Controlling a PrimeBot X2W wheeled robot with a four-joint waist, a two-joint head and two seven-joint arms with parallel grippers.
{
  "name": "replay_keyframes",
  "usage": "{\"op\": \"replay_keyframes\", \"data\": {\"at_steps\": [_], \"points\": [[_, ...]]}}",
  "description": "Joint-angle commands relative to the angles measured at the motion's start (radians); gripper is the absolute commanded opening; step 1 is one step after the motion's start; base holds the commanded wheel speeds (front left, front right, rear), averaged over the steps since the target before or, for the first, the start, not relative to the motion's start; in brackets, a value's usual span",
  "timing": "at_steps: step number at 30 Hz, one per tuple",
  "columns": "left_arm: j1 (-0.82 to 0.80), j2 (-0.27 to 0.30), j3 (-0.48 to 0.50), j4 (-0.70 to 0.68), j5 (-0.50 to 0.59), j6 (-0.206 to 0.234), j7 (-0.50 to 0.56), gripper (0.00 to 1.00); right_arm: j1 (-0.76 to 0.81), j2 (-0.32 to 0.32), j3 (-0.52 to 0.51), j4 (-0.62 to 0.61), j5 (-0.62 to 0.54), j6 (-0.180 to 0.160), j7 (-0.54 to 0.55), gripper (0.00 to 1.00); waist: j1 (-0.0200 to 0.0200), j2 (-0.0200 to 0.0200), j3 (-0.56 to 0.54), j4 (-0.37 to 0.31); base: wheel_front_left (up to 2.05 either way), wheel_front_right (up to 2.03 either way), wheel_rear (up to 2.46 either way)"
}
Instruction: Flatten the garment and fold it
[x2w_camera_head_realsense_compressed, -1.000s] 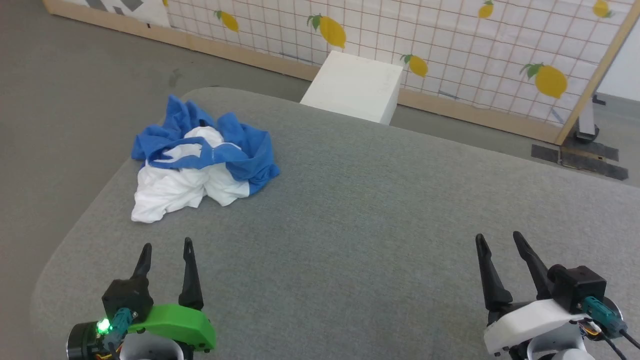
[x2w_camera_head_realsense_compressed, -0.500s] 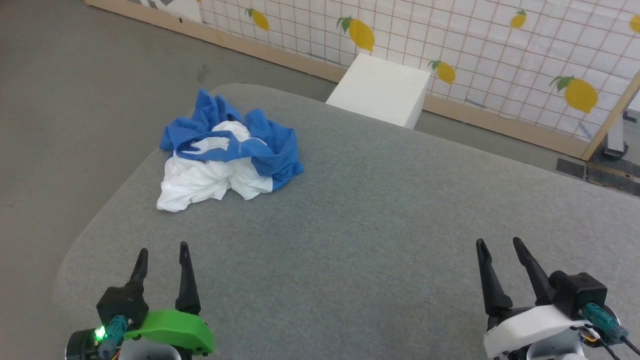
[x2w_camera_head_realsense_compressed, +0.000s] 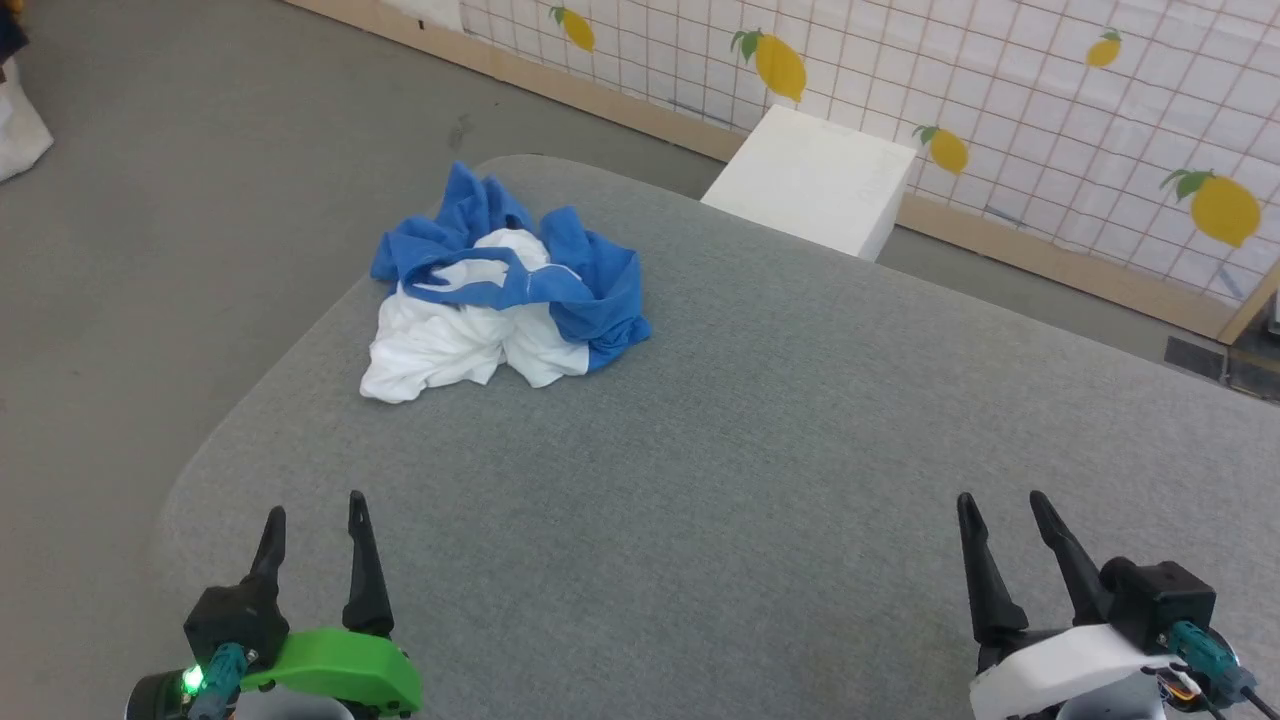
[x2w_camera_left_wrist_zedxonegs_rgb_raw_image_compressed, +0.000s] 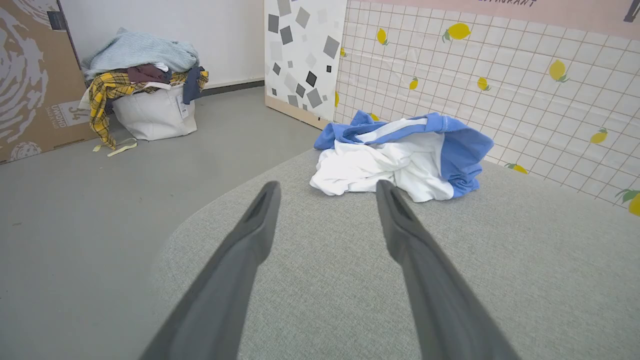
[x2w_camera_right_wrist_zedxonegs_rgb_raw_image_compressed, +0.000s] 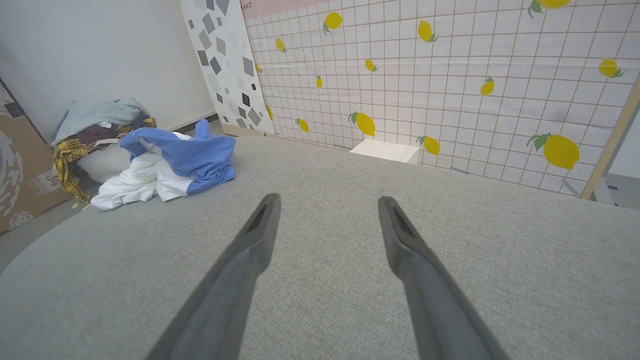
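— Garment (x2w_camera_head_realsense_compressed: 505, 290) first: where did it lie at this moment?
— In a crumpled heap on the grey padded table (x2w_camera_head_realsense_compressed: 760, 470), near its far left corner, with the blue sleeves bunched over the white body. None of it lay flat, so I judged your flattening had not begun.
— And your grippers?
— Your left gripper (x2w_camera_head_realsense_compressed: 315, 505) hovered over the near edge, fingers spread wide with nothing between them. Your right gripper (x2w_camera_head_realsense_compressed: 1000, 497) was equally wide and empty, well apart from the cloth.
— Why so wide?
— Likely so you could pinch a thick fold of soft cotton. In the left wrist view the heap sat straight ahead of your left fingers, so that arm probably had the shorter reach. Your right would have needed to cross the table.
— Any risk?
— The heap lay close to the rounded edge, so a careless tug could have dragged it off.
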Motion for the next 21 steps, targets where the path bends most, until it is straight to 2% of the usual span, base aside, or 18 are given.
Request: {"op": "replay_keyframes", "data": {"at_steps": [1, 21], "points": [[0.019, -0.004, 0.004, 0.004, -0.012, 0.007, -0.011, 1.00, 0.010, 0.001, -0.005, 0.008, 0.002, -0.001, -0.012, 1.00, -0.0001, 0.0000, 0.002, 0.008, 0.00, 0.00, 0.00], [0.015, -0.005, 0.011, 0.033, -0.034, 0.009, -0.051, 1.00, 0.007, 0.001, -0.006, 0.033, -0.012, -0.001, -0.051, 1.00, -0.0001, 0.0000, 0.013, 0.064, 0.00, 0.00, 0.00]]}}
